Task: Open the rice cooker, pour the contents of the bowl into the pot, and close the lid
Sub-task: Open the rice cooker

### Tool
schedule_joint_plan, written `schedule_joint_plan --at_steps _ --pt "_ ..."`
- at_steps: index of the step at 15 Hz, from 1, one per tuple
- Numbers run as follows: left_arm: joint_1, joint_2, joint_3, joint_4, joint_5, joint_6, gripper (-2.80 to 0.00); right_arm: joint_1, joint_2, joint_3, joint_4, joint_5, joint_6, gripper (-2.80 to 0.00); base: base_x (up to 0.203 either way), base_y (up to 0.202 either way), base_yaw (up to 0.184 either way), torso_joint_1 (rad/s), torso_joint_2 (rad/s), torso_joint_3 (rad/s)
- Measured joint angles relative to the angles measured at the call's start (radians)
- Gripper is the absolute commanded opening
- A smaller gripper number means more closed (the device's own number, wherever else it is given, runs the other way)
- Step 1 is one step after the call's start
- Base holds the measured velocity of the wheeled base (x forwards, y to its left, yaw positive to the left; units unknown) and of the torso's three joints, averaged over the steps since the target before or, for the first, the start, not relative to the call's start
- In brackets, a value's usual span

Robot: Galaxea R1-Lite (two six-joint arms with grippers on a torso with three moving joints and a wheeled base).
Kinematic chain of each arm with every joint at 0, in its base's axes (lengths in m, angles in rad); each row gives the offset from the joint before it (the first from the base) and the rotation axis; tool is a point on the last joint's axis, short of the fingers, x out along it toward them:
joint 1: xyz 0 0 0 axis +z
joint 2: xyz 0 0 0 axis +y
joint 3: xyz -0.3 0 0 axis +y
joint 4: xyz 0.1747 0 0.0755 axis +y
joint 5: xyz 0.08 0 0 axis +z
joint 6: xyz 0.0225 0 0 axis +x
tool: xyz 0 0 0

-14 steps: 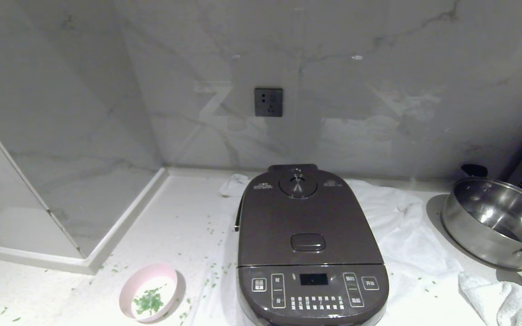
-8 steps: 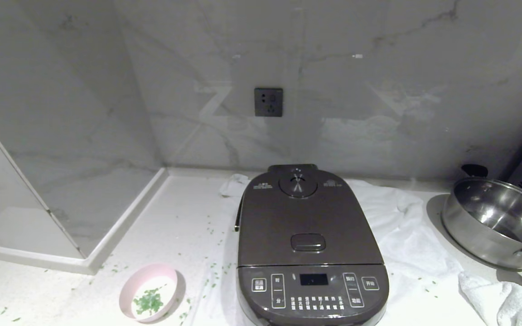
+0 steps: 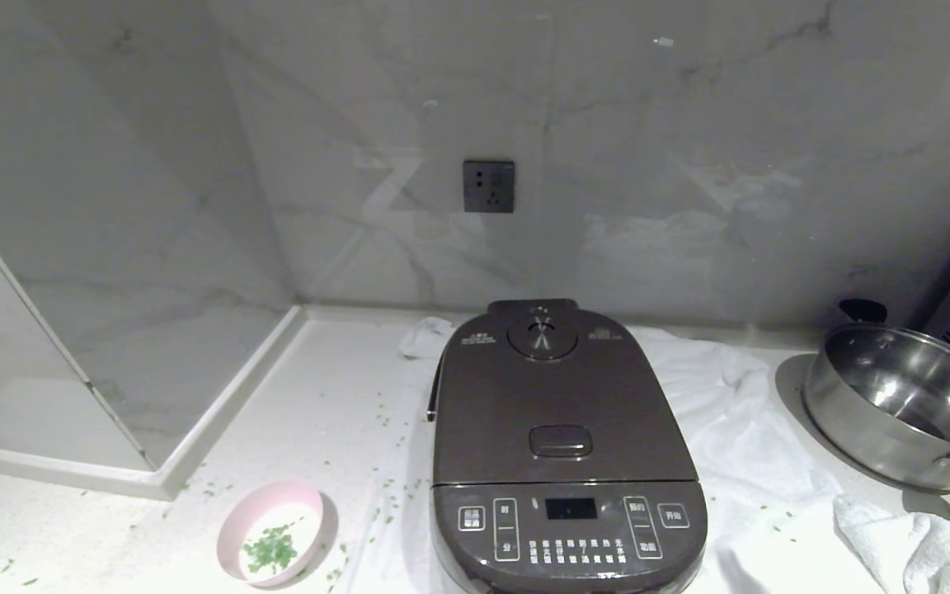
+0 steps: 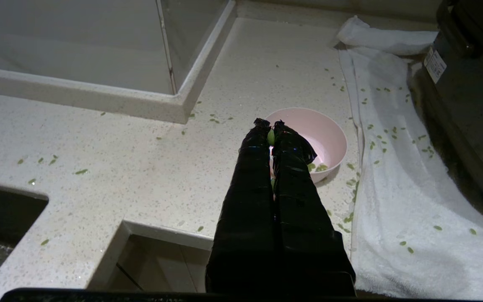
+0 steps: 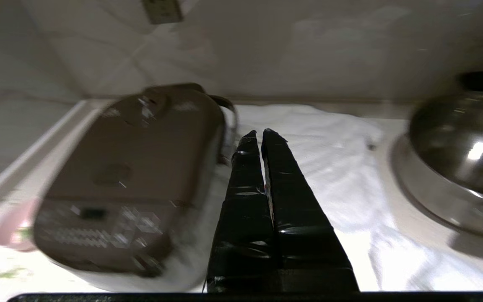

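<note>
The dark grey-brown rice cooker point(image 3: 562, 445) stands at the middle of the counter with its lid point(image 3: 557, 396) down, so the pot is hidden. The pale pink bowl point(image 3: 273, 532) sits to the cooker's left, holding a small heap of green contents point(image 3: 270, 551). Neither gripper shows in the head view. In the left wrist view my left gripper point(image 4: 270, 124) is shut, hanging above the counter short of the bowl point(image 4: 329, 138), with a green grain lodged between its tips. My right gripper point(image 5: 258, 133) is shut, above the white towel beside the cooker point(image 5: 132, 176).
A white towel point(image 3: 755, 429) lies under and right of the cooker. A shiny steel pan point(image 3: 904, 404) stands at the far right. Green grains are scattered over the counter. A raised ledge with a glass panel point(image 3: 219, 412) borders the left; a socket point(image 3: 488, 186) is on the wall.
A dark shadow has come onto the towel at the bottom edge, right of the cooker. The cooker, lid and bowl have not moved.
</note>
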Motion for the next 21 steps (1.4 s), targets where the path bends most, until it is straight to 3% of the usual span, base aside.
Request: schedule_joint_plan --at_steps 3,6,8,11,14,17,21 --pt "0.0 0.0 0.0 0.0 0.0 0.0 -2.8 0.144 0.292 -0.197 0.007 0.007 0.094 -2.8 0.0 0.0 0.0 0.0 0.0 0.0" --pt "0.0 0.0 0.0 0.0 0.0 0.0 -2.8 0.416 0.568 -0.34 0.014 -0.061 0.22 -2.8 0.0 0.0 0.0 0.0 0.0 0.0" --pt "0.0 0.0 0.0 0.0 0.0 0.0 -2.8 0.545 0.706 -0.412 0.017 -0.082 0.306 -2.8 0.0 0.0 0.0 0.0 0.0 0.0" --pt "0.0 0.0 0.0 0.0 0.0 0.0 -2.8 0.673 0.833 -0.462 0.066 0.009 0.399 -2.8 0.0 0.0 0.0 0.0 0.0 0.0" --pt "0.0 0.0 0.0 0.0 0.0 0.0 -2.8 0.702 0.89 -0.471 0.083 0.062 0.417 -2.8 0.0 0.0 0.0 0.0 0.0 0.0" --pt "0.0 0.0 0.0 0.0 0.0 0.0 -2.8 0.696 0.93 -0.468 0.083 0.168 0.469 -2.8 0.0 0.0 0.0 0.0 0.0 0.0" --pt "0.0 0.0 0.0 0.0 0.0 0.0 -2.8 0.649 0.987 -0.458 0.079 0.176 0.446 -2.8 0.0 0.0 0.0 0.0 0.0 0.0"
